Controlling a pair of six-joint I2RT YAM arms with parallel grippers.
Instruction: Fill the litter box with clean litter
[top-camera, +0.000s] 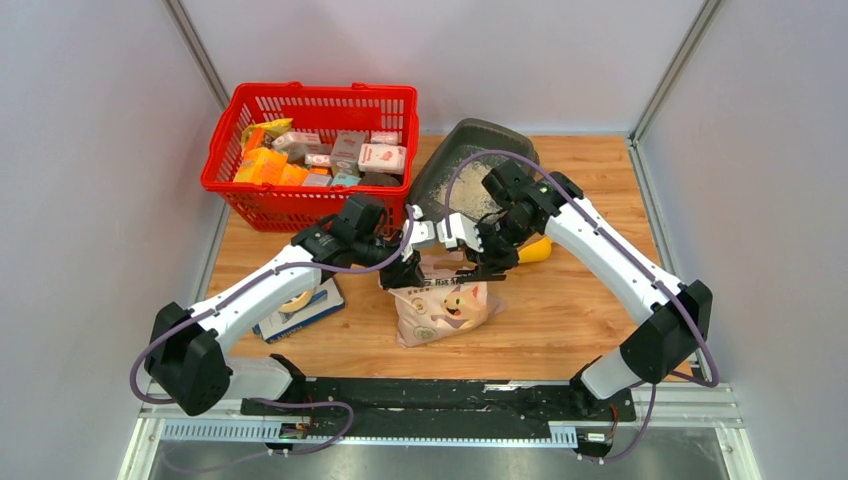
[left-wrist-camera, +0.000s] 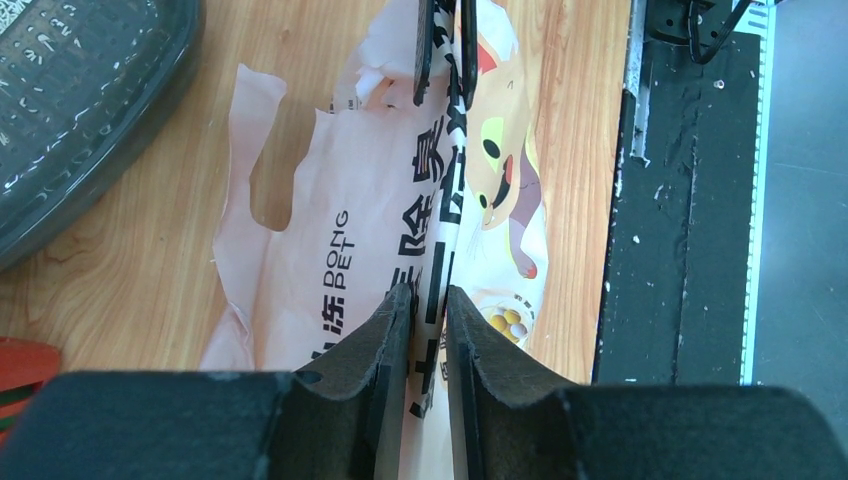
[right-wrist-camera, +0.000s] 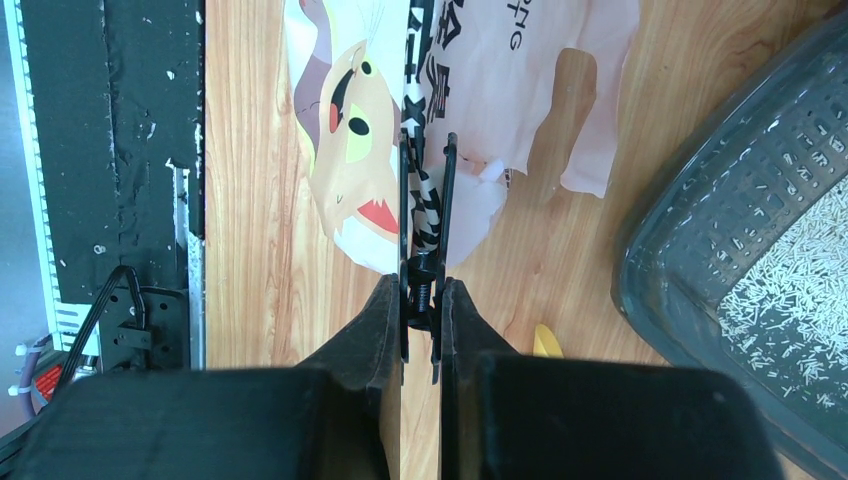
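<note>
— What was hard to make out?
— The black clip (right-wrist-camera: 424, 275) held in the right claw (right-wrist-camera: 422, 300). Its two thin prongs straddled a fold of the bag (right-wrist-camera: 500, 80), but I could not tell whether it was a clip or some other tool. The right claw was pressed together on it. From above, both claws made one dark tangle over the bag's top. The arms covered part of the litter box (top-camera: 440, 175), so I could not tell whether it lay flat or tipped.
— And the left claw (left-wrist-camera: 428, 305)?
— Clamped on the same fold of the bag, with the clip straight ahead of it.
— Where was the litter box?
— Beyond both claws, away from the arm bases. In the right wrist camera it sat to the right of the right claw.
— What did only one camera give?
— The right wrist camera showed the litter (right-wrist-camera: 790, 280) as pale granules spread in the box. The left wrist camera caught only a dark corner with a few specks. Only the top view took in the whole red basket (top-camera: 310, 105), full of packets, beyond the left claw. The yellow scoop (right-wrist-camera: 545, 342) was a sliver just right of the right claw, and plainer from above.
— The surface and the room?
— A wooden table (top-camera: 580, 320), a black plate (top-camera: 450, 395) along its near edge, and plain grey walls (top-camera: 450, 50).
</note>
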